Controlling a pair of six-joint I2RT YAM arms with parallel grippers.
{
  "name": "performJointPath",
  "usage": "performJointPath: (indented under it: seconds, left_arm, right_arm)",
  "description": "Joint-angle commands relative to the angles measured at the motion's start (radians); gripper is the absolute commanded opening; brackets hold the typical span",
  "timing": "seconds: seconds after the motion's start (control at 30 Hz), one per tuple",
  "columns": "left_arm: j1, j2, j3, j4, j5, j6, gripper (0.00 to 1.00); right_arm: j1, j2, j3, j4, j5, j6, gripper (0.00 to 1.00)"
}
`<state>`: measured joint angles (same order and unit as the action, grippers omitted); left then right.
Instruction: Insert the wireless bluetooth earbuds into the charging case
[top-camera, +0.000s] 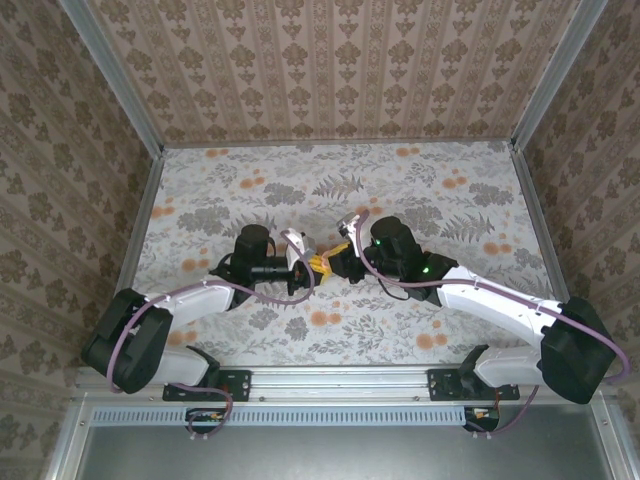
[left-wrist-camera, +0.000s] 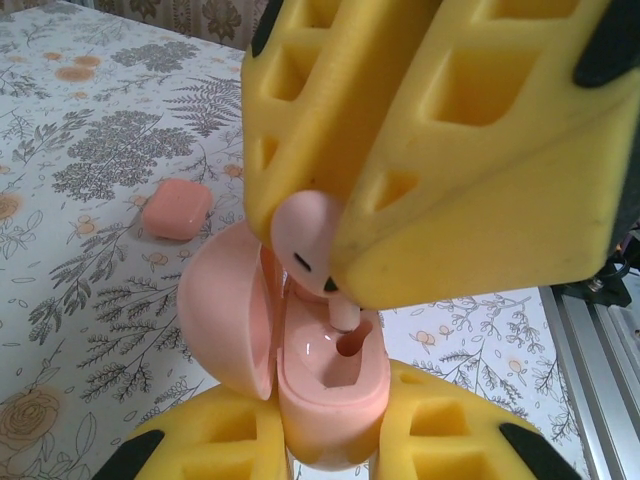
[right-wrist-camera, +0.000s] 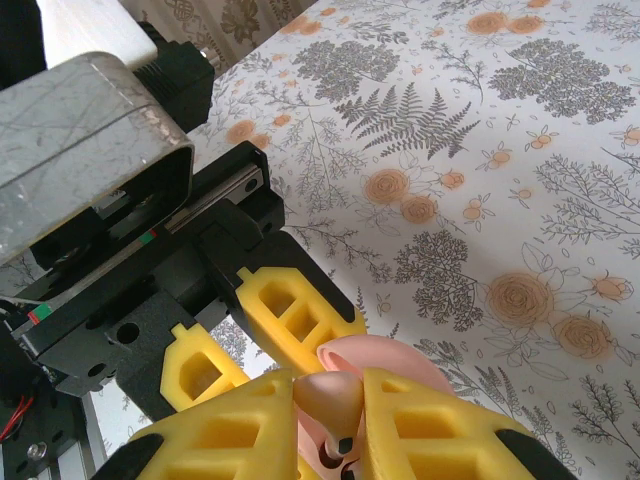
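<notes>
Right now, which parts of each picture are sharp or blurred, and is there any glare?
Top external: even light, faint shadows beside the arms, no glare. Left wrist: the earbud and charging case are sharp, with a small highlight inside the case; the far table looks slightly soft. Right wrist: the table print is crisp, no glare; the right gripper's fingers are cut by the bottom edge.

Pink earbud over the open pink charging case
Stem down at a socket; the case stands upright, lid swung aside.

The right gripper hides much of the earbud, its stem tip inside the charging case.
</notes>
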<state>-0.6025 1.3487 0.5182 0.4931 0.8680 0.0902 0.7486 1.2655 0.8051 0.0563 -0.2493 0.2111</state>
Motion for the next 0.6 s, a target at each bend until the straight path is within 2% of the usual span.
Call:
performJointPath:
  seconds: [0.0,0.33,0.57]
  left_arm:
    - [-0.006,-0.006,0.039,0.004,0.031,-0.005,0.11]
    - [-0.006,-0.011,0.046,0.019,0.025,-0.020,0.11]
    - [-0.006,-0.018,0.047,0.010,0.023,-0.015,0.11]
  right_arm:
    - [0.000,0.015,0.029,0.006,-0.033,-0.015,0.20]
    - [0.003,0.022,0.030,-0.040,-0.034,-0.038,0.21]
    - [0.004,-0.005,0.030,-0.032,-0.031,-0.035,0.34]
